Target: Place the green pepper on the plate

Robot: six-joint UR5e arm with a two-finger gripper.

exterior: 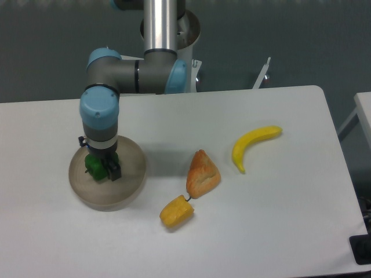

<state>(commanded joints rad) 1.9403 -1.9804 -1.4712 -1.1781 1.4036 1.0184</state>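
The green pepper (pixel 93 166) is a small glossy green lump over the left-middle of the round beige-grey plate (pixel 130 176), at the table's left. My gripper (pixel 103 171) points straight down over the plate, and its dark fingers (pixel 113 169) sit around the pepper. The wrist hides the pepper's top and part of the plate. I cannot tell whether the pepper rests on the plate or hangs just above it.
A yellow-orange pepper with a stem (pixel 177 212) lies right of the plate near the front. An orange wedge-shaped piece (pixel 203 174) lies just behind it. A yellow banana (pixel 253 145) lies further right. The arm's base column (pixel 159 26) stands at the back.
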